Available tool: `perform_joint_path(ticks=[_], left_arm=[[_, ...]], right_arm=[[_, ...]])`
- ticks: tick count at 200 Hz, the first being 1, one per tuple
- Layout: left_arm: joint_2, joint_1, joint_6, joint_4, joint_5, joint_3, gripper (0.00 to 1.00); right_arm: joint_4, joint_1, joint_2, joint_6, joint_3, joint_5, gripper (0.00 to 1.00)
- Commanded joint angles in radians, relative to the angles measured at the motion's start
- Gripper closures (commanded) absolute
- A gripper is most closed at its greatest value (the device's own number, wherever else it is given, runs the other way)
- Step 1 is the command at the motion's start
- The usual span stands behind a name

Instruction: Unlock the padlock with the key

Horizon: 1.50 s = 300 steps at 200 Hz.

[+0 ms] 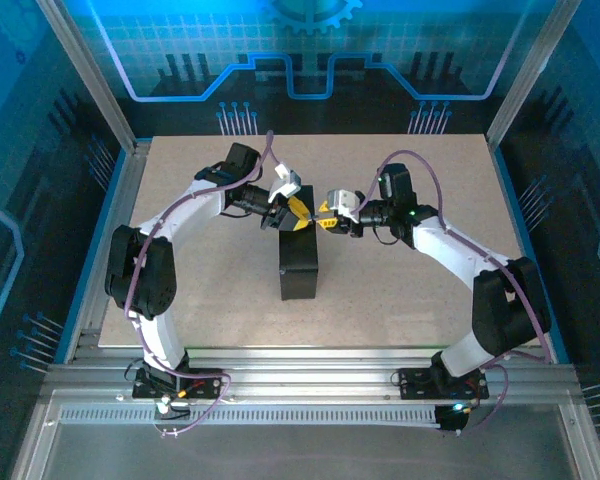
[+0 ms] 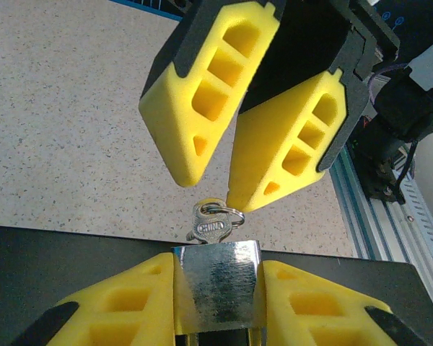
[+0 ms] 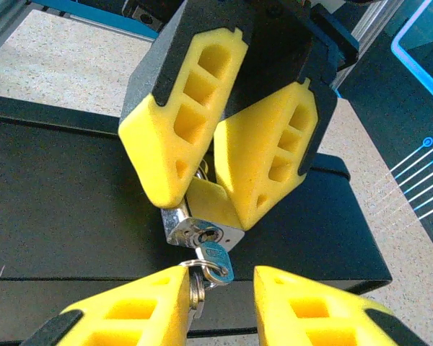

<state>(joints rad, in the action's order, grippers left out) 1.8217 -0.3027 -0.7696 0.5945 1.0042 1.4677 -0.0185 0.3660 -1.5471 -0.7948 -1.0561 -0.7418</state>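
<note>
- Your left fingers (image 2: 130,303) are closed snugly on the padlock (image 2: 216,285). They clamp its silver body from both sides and hold it up above the dark box (image 3: 58,202), clear of the table (image 2: 58,108).
- That grip turns the keyhole end outward from the fingertips, straight at your other arm, so the body should stay braced when the key is twisted.
- The key (image 3: 215,259) looks already seated in the keyhole. Its head and ring (image 3: 193,277) stick out just past the left fingertips.
- Your right fingers (image 3: 130,317) stand partly open with a clear gap and hold nothing. The key head sits at the mouth of that gap, and the ring is against one fingertip.
- I judge they are lined up this way so they can pinch the flat head and turn it.
- The head is small, so centre it between the fingertips before closing, or it may slip.
</note>
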Motion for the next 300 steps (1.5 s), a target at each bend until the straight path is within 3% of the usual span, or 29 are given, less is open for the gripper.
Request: perform_joint_path(ticks=[1, 80, 104, 134, 163, 213, 234, 300], left_arm=[[-0.019, 0.009, -0.025, 0.014, 0.079, 0.036, 1.0], [-0.026, 0.008, -0.035, 0.022, 0.077, 0.031, 1.0], [-0.034, 0.008, -0.037, 0.016, 0.078, 0.027, 1.0], [-0.057, 0.008, -0.029, -0.016, 0.067, 0.005, 1.0], [-0.091, 0.004, -0.004, -0.091, 0.029, -0.041, 1.0], [-0.106, -0.002, 0.042, -0.185, 0.008, -0.079, 1.0], [-0.106, -0.011, 0.053, -0.215, -0.016, -0.082, 1.0], [-0.151, -0.035, 0.143, -0.427, -0.097, -0.165, 1.0]], right_arm=[[-0.015, 0.02, -0.027, -0.017, -0.038, -0.028, 0.72], [-0.073, 0.024, -0.062, -0.024, -0.085, -0.045, 0.8], [-0.113, 0.025, -0.075, -0.024, -0.102, -0.057, 0.88], [-0.282, 0.025, -0.106, -0.008, -0.181, -0.093, 1.0], [-0.44, 0.036, -0.119, 0.07, -0.247, -0.146, 1.0], [-0.43, 0.072, -0.096, 0.376, -0.22, -0.143, 1.0], [-0.423, 0.077, -0.126, 0.581, -0.243, -0.138, 1.0], [-0.561, 0.066, -0.197, 1.096, -0.364, -0.139, 1.0]])
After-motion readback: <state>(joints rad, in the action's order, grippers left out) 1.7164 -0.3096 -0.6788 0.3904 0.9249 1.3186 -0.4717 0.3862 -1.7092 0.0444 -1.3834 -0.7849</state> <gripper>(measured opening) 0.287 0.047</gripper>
